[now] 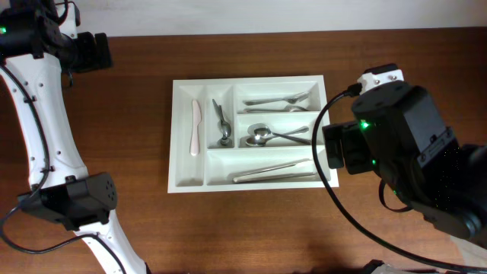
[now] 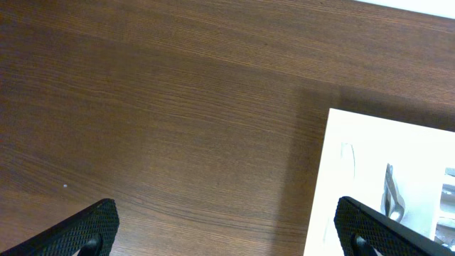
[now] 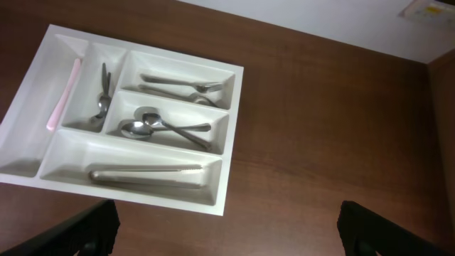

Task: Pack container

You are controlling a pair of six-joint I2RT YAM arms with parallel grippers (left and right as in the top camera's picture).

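The wooden table (image 1: 251,228) fills all my views. On it, the biggest things are my two arms. The white left arm (image 1: 46,129) runs along the left edge, and the black right arm (image 1: 403,144) bulks over the right side, just beside the tray.

The white tray (image 1: 190,171) lies flat near the middle of the table, between the arms, with its two narrow compartments on the left and three wide ones stacked on the right.

The left pincer (image 2: 234,235) is spread wide and holds nothing. Only its two fingertips (image 2: 92,227) show in the bottom corners of its wrist view, above bare wood, with a corner of the tray at the right. The right pincer (image 3: 234,238) is also spread wide and empty. It hangs over the table and clear of the tray, which sits whole in the upper left of its wrist view.

Inside the tray:
- **Near wide compartment:** long metal pieces (image 1: 274,172) lie lengthwise. I cannot tell whether they are knives or tongs.
- **Far wide compartment:** it holds forks (image 1: 278,100).
- **Middle wide compartment:** it holds spoons (image 1: 266,135), bowls to the left and handles crossing.
- **Leftmost narrow slot:** a pale knife (image 1: 195,125) lies in it.
- **Next narrow slot:** it holds small spoons (image 1: 223,125).
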